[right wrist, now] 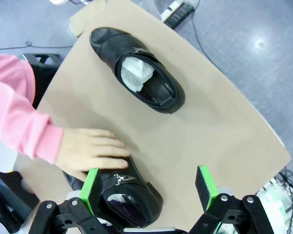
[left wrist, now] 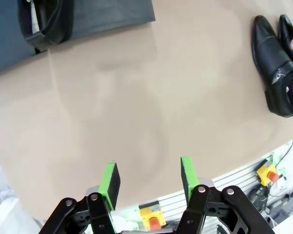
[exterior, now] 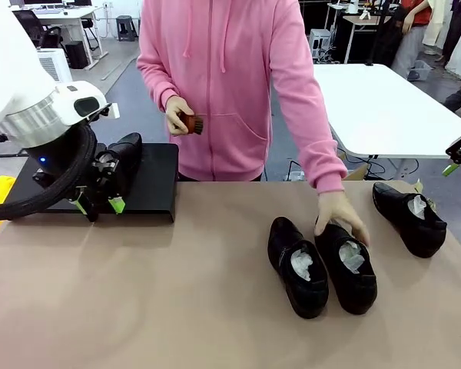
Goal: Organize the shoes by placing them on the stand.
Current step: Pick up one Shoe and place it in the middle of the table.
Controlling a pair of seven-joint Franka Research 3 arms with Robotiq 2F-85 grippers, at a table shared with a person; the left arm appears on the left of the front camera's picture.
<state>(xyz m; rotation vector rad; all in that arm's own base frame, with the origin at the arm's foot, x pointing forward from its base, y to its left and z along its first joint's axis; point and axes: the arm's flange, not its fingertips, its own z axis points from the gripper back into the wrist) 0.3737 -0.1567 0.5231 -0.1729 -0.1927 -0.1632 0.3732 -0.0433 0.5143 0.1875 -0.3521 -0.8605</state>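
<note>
At the upper left of the front view, one shoe [exterior: 125,154] sits on the stand [exterior: 157,188], whose right part is free. The left wrist view shows the left tool [left wrist: 148,176] part open and empty over bare counter [left wrist: 136,97]. Three more shoes, four in all: a centre pair [exterior: 323,265] and a right-hand shoe [exterior: 409,217] near the counter's edge. The right wrist view shows the right tool [right wrist: 147,187] wide open, empty, above the shoe under the person's hand [right wrist: 90,151].
</note>
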